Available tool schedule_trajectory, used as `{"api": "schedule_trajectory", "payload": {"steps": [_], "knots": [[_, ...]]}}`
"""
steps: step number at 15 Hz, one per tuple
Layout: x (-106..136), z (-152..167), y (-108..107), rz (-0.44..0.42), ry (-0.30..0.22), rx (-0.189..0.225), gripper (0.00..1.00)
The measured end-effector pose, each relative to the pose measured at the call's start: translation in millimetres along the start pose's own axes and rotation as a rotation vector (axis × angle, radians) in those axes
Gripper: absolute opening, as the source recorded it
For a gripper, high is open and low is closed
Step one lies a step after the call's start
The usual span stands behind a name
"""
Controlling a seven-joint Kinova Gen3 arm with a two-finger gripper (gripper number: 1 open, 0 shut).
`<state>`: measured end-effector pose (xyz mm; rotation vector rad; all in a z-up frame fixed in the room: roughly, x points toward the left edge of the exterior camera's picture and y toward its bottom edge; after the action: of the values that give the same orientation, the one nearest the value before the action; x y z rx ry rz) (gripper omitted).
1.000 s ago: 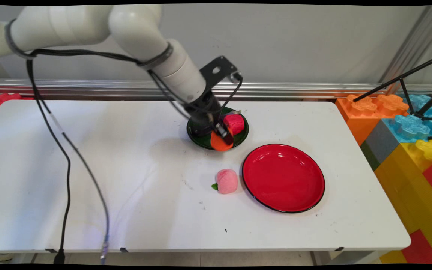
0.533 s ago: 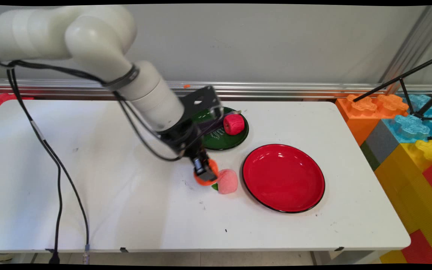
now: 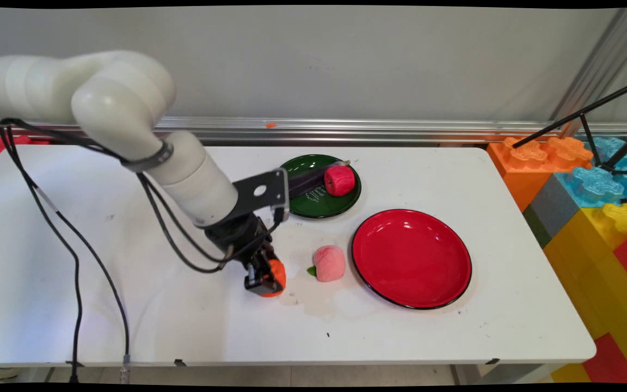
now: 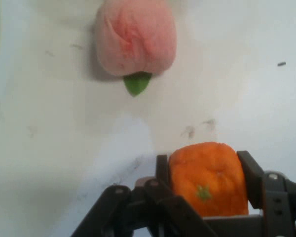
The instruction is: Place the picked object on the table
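White tabletop (image 3: 455, 337) runs across the main view below a grey wall, with big coloured toy bricks (image 3: 591, 185) stacked off its right end. Low over the table's middle, the gripper (image 3: 265, 280) has its two fingers pressed against the sides of a toy orange (image 3: 276, 275). The main view shows only a sliver of that orange past the black linkage; the hand view shows it whole (image 4: 207, 178), with a small green star-shaped stem mark on its face, and a finger (image 4: 250, 175) flat against each flank. A pink toy peach (image 3: 329, 263) with a green leaf lies on the table near the gripper at 3 o'clock, apart from it. Only the main view takes in the red plate (image 3: 411, 258) just beyond the peach, and the green plate (image 3: 313, 204) at 1 o'clock, carrying a red toy apple (image 3: 339, 181).
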<state>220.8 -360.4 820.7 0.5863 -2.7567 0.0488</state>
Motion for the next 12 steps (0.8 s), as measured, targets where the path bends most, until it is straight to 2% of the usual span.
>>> {"api": "schedule_trajectory", "payload": {"steps": [5, 12], "knots": [[-17.8, 23.9, 3.5, 0.065, 0.001, 0.001, 0.00], [-26.5, 37.1, 5.9, 0.113, 0.017, 0.012, 0.00]]}}
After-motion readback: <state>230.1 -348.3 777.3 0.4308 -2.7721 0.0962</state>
